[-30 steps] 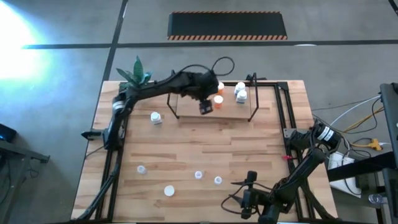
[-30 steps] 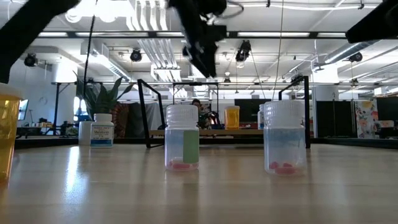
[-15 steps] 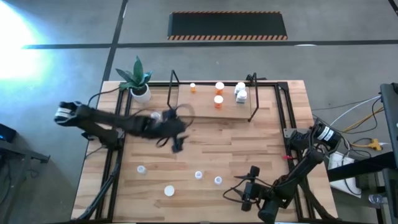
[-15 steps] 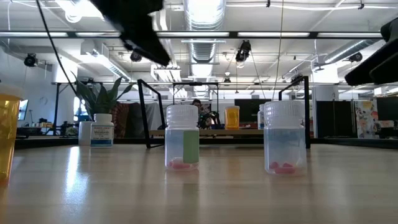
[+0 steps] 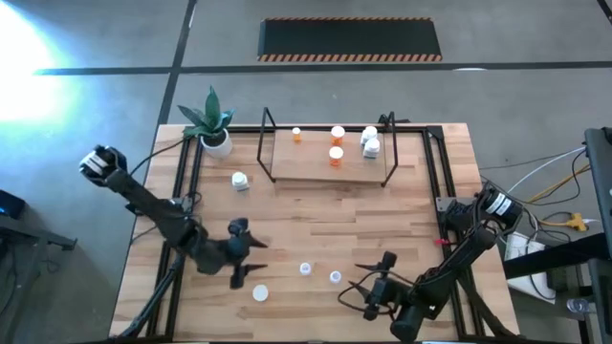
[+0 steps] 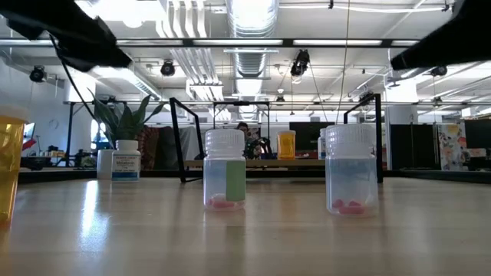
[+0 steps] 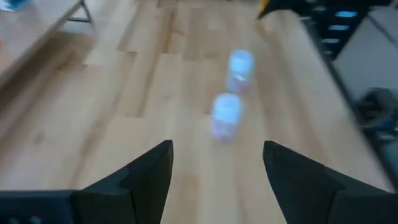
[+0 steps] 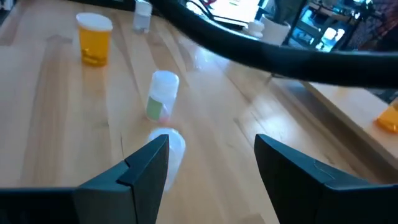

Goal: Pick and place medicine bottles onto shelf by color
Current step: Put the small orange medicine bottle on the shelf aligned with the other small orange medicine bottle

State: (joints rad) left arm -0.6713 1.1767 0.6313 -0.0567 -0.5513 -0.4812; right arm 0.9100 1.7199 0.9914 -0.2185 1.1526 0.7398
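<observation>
Medicine bottles are only partly sorted: five are seen on the shelf (image 5: 287,168), five are left on the tabletop (image 5: 382,229), and nothing is held by the spread left gripper (image 5: 247,269) or spread right gripper (image 5: 368,283)

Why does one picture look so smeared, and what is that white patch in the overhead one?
Left wrist view: smeared all over, and the two clear bottles beyond the open left pincer are soft blobs. High view: strong glare washes out the floor at the upper left corner. Low view: sharp.
</observation>
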